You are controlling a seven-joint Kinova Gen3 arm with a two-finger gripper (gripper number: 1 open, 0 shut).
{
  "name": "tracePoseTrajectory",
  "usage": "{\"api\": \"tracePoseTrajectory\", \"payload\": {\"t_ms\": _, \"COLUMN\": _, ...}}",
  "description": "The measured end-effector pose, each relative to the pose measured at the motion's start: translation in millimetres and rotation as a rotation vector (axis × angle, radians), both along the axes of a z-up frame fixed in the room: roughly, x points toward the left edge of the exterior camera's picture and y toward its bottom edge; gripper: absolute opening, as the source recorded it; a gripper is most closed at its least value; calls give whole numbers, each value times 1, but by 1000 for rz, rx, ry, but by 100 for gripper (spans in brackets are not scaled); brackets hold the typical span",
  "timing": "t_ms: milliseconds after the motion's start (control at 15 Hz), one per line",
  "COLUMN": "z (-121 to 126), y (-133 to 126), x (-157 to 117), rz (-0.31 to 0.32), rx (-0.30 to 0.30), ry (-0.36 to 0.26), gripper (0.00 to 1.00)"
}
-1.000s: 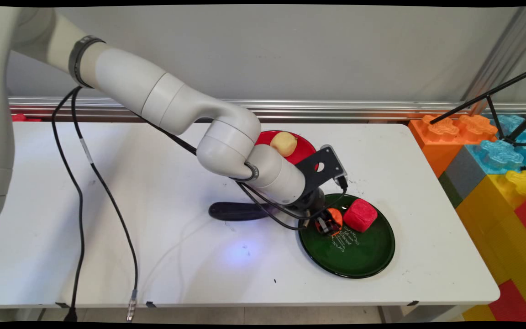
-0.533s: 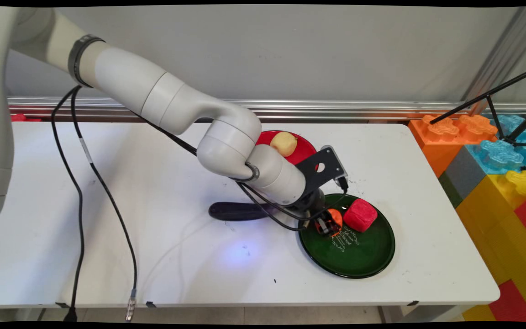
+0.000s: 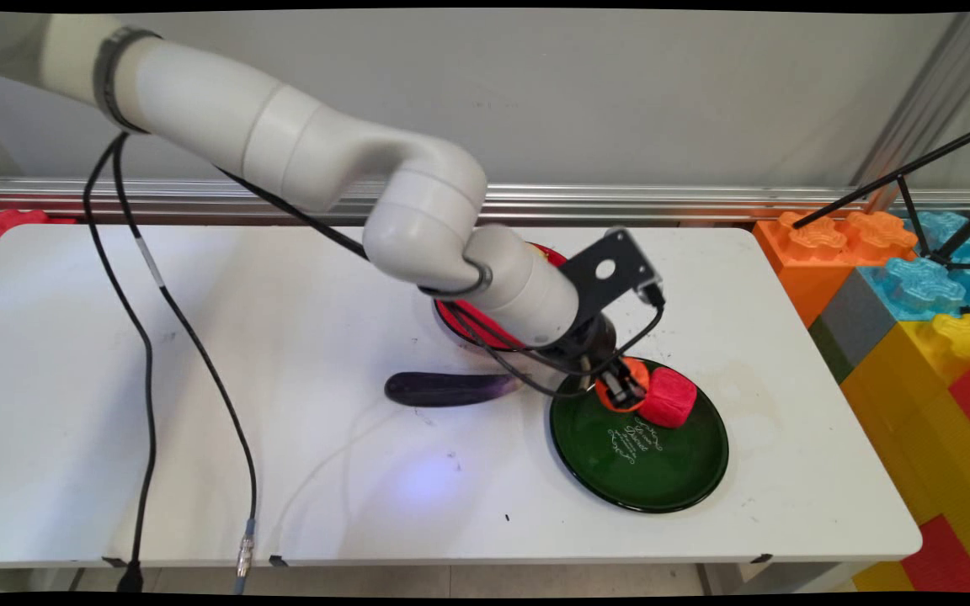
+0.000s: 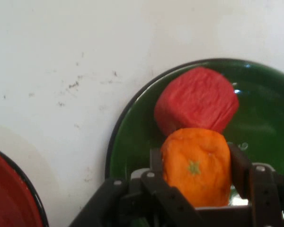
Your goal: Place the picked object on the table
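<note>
Gripping the orange toy fruit (image 4: 195, 165) from both sides, your gripper (image 3: 617, 389) has its fingers (image 4: 240, 168) closed on it; you can see a small green star-shaped stem mark on the fruit's face. In the hand view it appears against the far part of the green plate (image 3: 679, 484), and the pictures do not show whether it touches the plate. Just beside it sits a red, rounded block (image 3: 668, 399) with a crinkled, soft-looking surface, and the two seem to touch or nearly so.

You have most of the plate's glossy near half bare, save for white cursive lettering (image 3: 630, 441) that is too small to read. Its rim lies well in from the table's (image 3: 199, 471) near edge and from its right edge.

To the plate's left you have a dark purple eggplant (image 3: 447, 388) lying on its side, its tip near the plate's rim but apart from it. Behind, a red plate (image 3: 461, 321) is mostly hidden under the arm. Left of the eggplant, broad white tabletop lies open, crossed only by hanging black cables (image 3: 144, 337).

Beyond the right edge you have large studded plastic blocks (image 3: 914, 286) in orange, blue, yellow and red.
</note>
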State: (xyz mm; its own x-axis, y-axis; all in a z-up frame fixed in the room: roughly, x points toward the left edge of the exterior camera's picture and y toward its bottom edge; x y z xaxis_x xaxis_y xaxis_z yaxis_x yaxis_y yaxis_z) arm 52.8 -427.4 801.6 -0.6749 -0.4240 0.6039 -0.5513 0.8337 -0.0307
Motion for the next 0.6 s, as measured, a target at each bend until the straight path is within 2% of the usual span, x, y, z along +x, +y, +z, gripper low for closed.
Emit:
{"api": "tracePoseTrajectory", "payload": {"t_ms": 333, "z": 41, "y": 8, "x": 5, "rz": -20, "rx": 6, "ry": 27, "gripper": 0}}
{"api": "tracePoseTrajectory", "payload": {"t_ms": 600, "z": 70, "y": 19, "x": 16, "rz": -65, "rx": 8, "ry": 41, "gripper": 0}}
